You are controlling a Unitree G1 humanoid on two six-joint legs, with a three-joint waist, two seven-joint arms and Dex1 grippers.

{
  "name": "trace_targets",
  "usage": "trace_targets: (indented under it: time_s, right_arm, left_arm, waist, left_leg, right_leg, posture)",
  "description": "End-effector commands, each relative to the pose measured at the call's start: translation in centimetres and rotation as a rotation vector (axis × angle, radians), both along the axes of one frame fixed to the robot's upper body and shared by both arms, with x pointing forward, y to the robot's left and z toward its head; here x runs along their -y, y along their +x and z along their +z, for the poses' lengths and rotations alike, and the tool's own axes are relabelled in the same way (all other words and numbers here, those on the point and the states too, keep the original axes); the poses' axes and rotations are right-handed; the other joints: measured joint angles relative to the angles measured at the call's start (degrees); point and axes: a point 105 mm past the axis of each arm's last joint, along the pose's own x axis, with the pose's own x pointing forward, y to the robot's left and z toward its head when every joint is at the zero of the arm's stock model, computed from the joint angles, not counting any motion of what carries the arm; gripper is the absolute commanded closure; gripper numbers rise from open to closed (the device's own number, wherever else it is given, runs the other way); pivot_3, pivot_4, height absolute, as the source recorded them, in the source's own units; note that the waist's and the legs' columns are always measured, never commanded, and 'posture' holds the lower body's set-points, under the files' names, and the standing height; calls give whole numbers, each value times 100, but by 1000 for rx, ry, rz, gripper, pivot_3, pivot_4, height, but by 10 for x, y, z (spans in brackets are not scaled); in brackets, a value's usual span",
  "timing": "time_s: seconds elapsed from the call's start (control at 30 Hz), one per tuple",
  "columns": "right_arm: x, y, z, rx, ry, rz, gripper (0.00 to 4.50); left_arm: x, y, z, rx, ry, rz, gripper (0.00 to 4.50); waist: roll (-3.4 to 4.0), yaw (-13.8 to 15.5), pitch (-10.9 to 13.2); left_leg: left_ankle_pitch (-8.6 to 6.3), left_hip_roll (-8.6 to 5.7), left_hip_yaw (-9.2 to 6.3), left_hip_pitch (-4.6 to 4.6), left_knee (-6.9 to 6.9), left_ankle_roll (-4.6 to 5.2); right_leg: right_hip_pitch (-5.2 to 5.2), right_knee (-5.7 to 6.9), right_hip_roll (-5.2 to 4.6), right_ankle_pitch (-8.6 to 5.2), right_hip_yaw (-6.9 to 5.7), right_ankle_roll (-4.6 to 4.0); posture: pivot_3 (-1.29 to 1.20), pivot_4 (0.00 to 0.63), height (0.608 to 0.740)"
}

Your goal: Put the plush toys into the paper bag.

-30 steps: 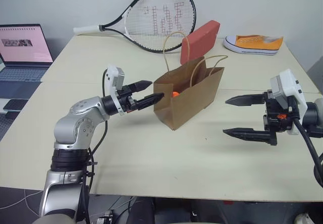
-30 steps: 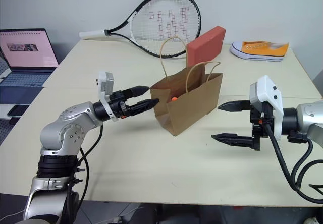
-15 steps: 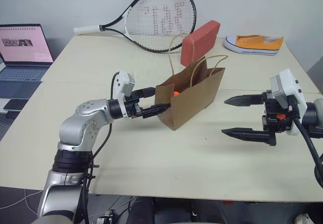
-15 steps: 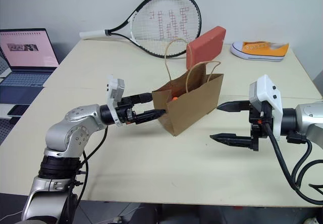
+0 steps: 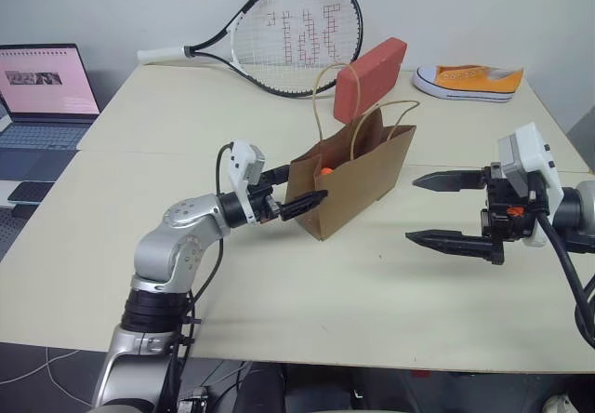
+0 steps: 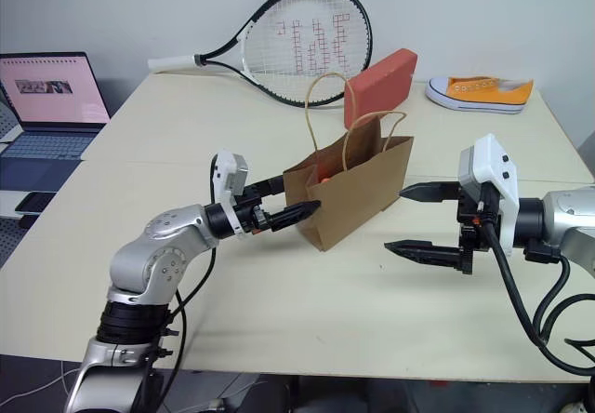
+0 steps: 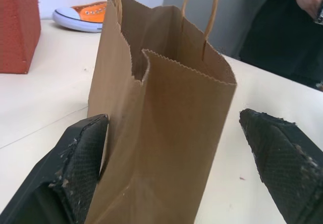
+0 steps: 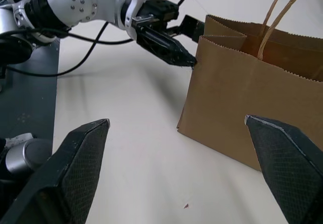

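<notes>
The left gripper [image 5: 296, 196] is reaching level at the narrow end of the bag [image 5: 358, 182], its fingers spread wide and straddling that end panel: one fingertip [image 7: 83, 156] is lying against the bag's side, the other is standing off it. It is clamping on nothing. The right gripper [image 5: 448, 210] is hovering beyond the bag's other end, apart from it, its jaws also gaping wide and empty, pointing back toward the bag.

The bag is standing upright around the middle of the table [image 5: 279, 292], mouth open, twisted handles rising above the rim. Inside, a patch of orange toy [image 5: 323, 172] is showing near the left gripper's end; how much of the toys is in there I cannot tell.

Toward the table's far edge a red block [image 5: 369, 75] is standing just behind the bag, with a racket [image 5: 279, 33] beside it and a sneaker [image 5: 467, 80] near the far right corner. A laptop [image 5: 42, 97] is sitting off the left edge.

The bag is likely light, thin and easily creased, so it would slide or tip under a sideways push. Pinching the stiffer folded rim or the end gusset seems the safest hold; the toys are probably soft and would squash under a grip.
</notes>
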Motion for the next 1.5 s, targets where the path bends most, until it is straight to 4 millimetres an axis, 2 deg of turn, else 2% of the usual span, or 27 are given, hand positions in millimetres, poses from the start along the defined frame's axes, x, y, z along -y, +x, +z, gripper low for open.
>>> trace_targets:
  time_s: [0.03,0.1,0.23,0.53,0.6,0.83,0.93,1.1,1.3,1.5]
  right_arm:
    - [-4,-2,7,52,2,16,0]
    - [-4,-1,7,55,3,16,0]
    - [-5,0,7,63,7,1,0]
    - [-8,3,8,146,29,-23,0]
    - [-9,3,7,161,26,-25,0]
    - [-8,1,6,209,17,-27,0]
    - [-1,-8,6,184,-10,-21,0]
    - [20,-29,15,99,-8,-86,0]
    - [34,-52,20,100,-23,-164,0]
    - [38,-58,21,112,-23,-214,0]
  left_arm:
    - [6,1,12,67,-23,4,47]
    - [9,-1,12,69,-35,-13,226]
    - [11,1,10,63,-45,-14,1161]
    - [12,4,5,74,-17,-26,4012]
    - [12,5,5,78,-14,-31,4485]
    - [4,8,8,78,-25,-92,4485]
    - [2,8,15,79,-27,-163,4485]
    - [6,6,28,52,2,-374,4485]
    - [5,-3,18,23,159,-585,4485]
    - [8,4,11,15,190,-623,4485]
  waist:
    - [0,-3,0]
    - [0,-3,0]
    - [0,-3,0]
    - [0,-1,0]
    - [0,-2,0]
    - [0,-2,0]
    - [0,-2,0]
    - [0,50,1]
    - [0,65,0]
    - [-1,59,0]
  left_leg:
    - [0,0,0,0,0,0]
    - [0,0,1,0,0,0]
    - [0,0,1,0,0,0]
    - [0,-1,0,0,0,0]
    - [0,-1,0,0,0,0]
    - [0,-1,0,0,0,0]
    - [0,-2,-1,0,0,0]
    - [0,-4,-5,-5,1,0]
    - [0,-3,-6,-1,0,1]
    - [0,-1,0,0,4,1]
  right_leg:
    - [0,0,0,0,1,0]
    - [0,0,0,0,0,0]
    - [0,0,0,0,1,0]
    - [0,0,0,0,0,0]
    - [0,0,0,0,0,0]
    - [0,0,0,0,0,0]
    - [0,0,0,0,-1,0]
    - [2,-1,0,-1,-4,-2]
    - [5,-1,0,-11,-6,-19]
    - [7,-3,0,-21,-2,-37]
  posture:
    - [0,150,740]
    - [0,150,740]
    - [0,150,740]
    - [0,150,740]
    - [0,150,740]
    - [0,150,740]
    - [0,150,740]
    - [0,150,740]
    - [0,150,740]
    - [0,150,740]
